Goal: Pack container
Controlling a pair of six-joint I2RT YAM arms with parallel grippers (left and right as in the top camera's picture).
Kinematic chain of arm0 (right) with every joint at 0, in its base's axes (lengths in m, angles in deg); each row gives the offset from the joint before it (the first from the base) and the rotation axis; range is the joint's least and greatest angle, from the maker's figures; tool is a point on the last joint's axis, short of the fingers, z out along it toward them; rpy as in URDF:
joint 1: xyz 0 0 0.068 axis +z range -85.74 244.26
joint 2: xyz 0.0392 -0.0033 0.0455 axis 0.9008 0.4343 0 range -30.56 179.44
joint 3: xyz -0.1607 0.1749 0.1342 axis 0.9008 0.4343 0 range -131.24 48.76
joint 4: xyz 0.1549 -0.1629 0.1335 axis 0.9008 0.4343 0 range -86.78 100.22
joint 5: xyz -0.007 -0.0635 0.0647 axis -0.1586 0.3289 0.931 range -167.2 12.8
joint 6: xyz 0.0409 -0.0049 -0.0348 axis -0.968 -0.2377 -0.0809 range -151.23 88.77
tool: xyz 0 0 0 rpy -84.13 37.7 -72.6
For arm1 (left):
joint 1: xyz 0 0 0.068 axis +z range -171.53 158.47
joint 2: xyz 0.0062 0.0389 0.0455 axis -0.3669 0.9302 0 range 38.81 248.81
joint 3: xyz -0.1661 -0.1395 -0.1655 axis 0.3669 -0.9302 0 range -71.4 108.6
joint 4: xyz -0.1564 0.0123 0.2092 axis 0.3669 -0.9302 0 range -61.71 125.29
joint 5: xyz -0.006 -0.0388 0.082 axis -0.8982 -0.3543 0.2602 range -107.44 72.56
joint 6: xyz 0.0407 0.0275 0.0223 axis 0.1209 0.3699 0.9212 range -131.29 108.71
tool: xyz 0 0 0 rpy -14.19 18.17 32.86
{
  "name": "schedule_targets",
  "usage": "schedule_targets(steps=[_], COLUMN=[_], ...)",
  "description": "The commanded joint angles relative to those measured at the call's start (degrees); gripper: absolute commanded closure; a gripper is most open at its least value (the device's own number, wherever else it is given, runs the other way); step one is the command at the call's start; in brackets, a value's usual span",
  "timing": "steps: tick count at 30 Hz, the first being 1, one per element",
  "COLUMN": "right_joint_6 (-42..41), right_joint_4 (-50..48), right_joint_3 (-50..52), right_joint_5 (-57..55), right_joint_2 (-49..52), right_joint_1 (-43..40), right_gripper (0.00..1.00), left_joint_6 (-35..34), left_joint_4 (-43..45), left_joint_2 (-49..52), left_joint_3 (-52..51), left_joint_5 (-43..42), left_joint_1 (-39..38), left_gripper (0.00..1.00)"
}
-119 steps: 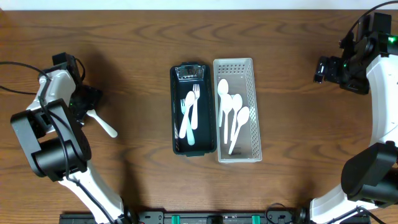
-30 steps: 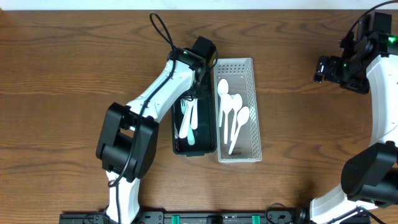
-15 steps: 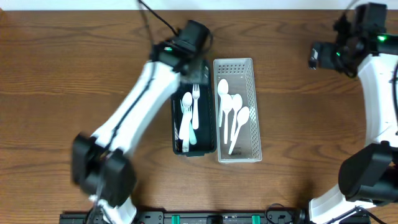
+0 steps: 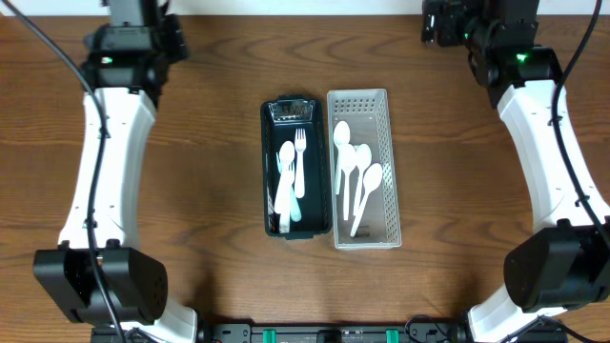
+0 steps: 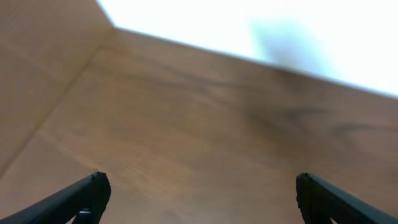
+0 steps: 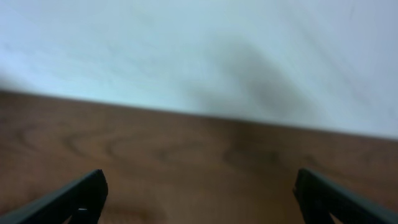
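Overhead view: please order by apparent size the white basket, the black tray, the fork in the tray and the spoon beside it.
1. white basket, a little larger than the tray.
2. black tray.
3. fork and spoon: they look about alike and partly overlap, so I do not rank them.

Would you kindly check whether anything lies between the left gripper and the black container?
Nothing visible does. The left gripper, jaws open, is at the far edge; only bare table lies between it and the black container. The white basket sits on the container's other side.
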Motion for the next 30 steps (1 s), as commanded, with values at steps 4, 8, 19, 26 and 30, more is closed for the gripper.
schedule_targets(steps=[4,8,19,26,30], right_joint_6=[0.1,0.1,0.1,0.1,0.1], right_joint_4=[3.0,2.8,-20.9,-36.3,-38.5], right_joint_3=[0.3,3.5,38.9,60.3,67.8], right_joint_5=[-4.9,-4.8,-11.6,-12.5,-12.3], right_joint_2=[0.2,-2.1,-14.6,-29.9,-40.1], right_joint_1=[-3.6,-5.9,-7.6,-7.6,-7.6], right_gripper=[0.01,0.01,0.01,0.01,0.01], left_joint_6=[4.2,4.2,4.2,4.3,4.2], left_joint_4=[-2.5,1.6,30.0,39.5,38.7], left_joint_2=[-1.4,-6.3,-32.0,-55.9,-70.6], left_joint_3=[-3.5,-12.7,-54.6,-76.8,-81.4], left_joint_5=[-2.9,-8.6,-12.3,-12.2,-12.2], left_joint_1=[3.3,3.6,3.3,0.8,0.7], left_gripper=[0.02,0.02,0.02,0.02,0.02])
